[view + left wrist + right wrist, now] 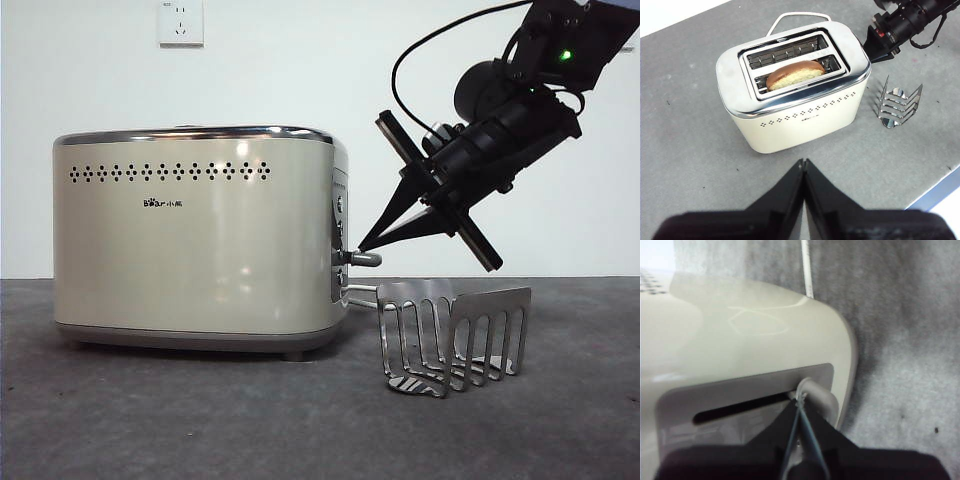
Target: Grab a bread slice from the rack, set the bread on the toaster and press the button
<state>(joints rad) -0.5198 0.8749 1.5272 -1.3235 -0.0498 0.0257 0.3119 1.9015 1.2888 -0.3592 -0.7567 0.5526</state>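
Note:
The cream toaster stands at the left of the table. A slice of bread sits in its nearer slot, with the brown rounded top and part of the pale face showing. My right gripper comes down from the upper right, shut, its tips resting on the grey lever button on the narrow end panel. In the right wrist view the button sits at one end of its dark slot, touching the gripper. The steel rack stands empty beside the toaster. My left gripper hangs shut and empty above the table in front of the toaster.
A white cord runs over the grey table behind the toaster. The rack stands close under the right arm. The table's edge lies past the rack. A wall socket is on the back wall.

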